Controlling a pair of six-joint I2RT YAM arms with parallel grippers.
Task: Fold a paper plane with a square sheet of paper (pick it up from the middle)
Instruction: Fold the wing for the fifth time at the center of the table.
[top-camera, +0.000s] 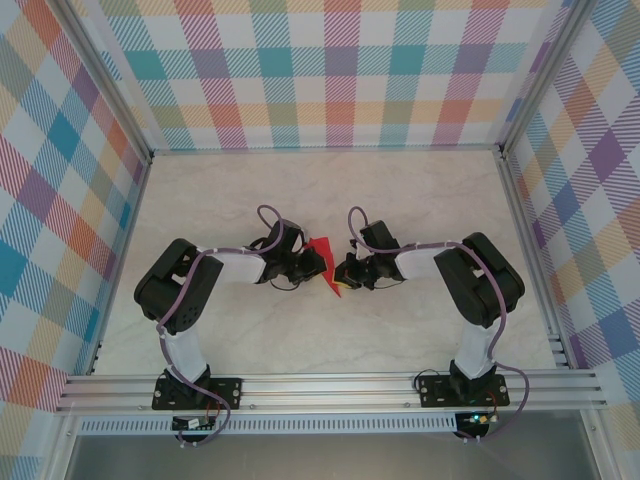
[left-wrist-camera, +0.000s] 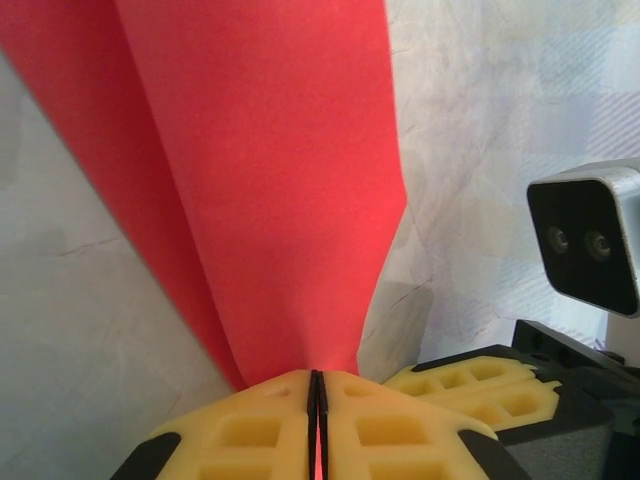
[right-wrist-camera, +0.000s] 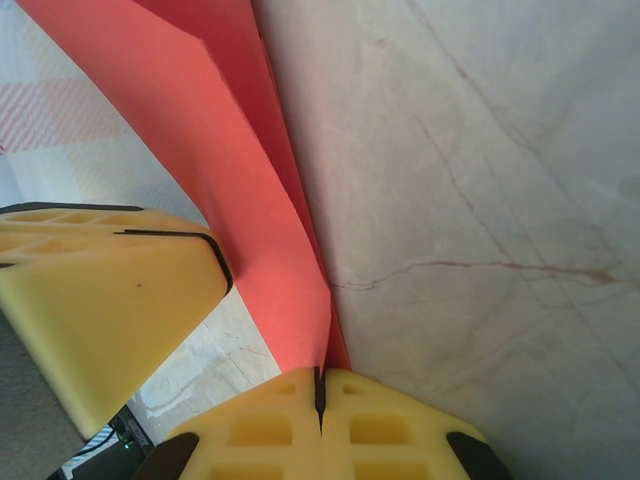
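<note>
The left claw (left-wrist-camera: 317, 392) and the right claw (right-wrist-camera: 320, 392) both pinch the folded red paper (left-wrist-camera: 270, 180) tight, one from each side

**Pale marbled surface inside a plaid-walled enclosure**

The surface (top-camera: 320, 200) is cream-coloured with a faint marble pattern; close up from the right wrist, a thin brownish vein (right-wrist-camera: 480, 265) runs across it, with finer hairlines branching off. A back wall (top-camera: 330, 70), a left wall (top-camera: 50, 200) and a right wall (top-camera: 590, 200) enclose it, all printed in the same pastel plaid of teal, orange, purple, pink and yellow on white. Silver metal uprights (top-camera: 100, 75) stand at the two back corners, leaning outward in the top view. A ribbed aluminium rail (top-camera: 330, 388) spans the near edge; just below it lies a narrow slotted strip (top-camera: 330, 423), then a plain grey panel (top-camera: 330, 455).
</note>
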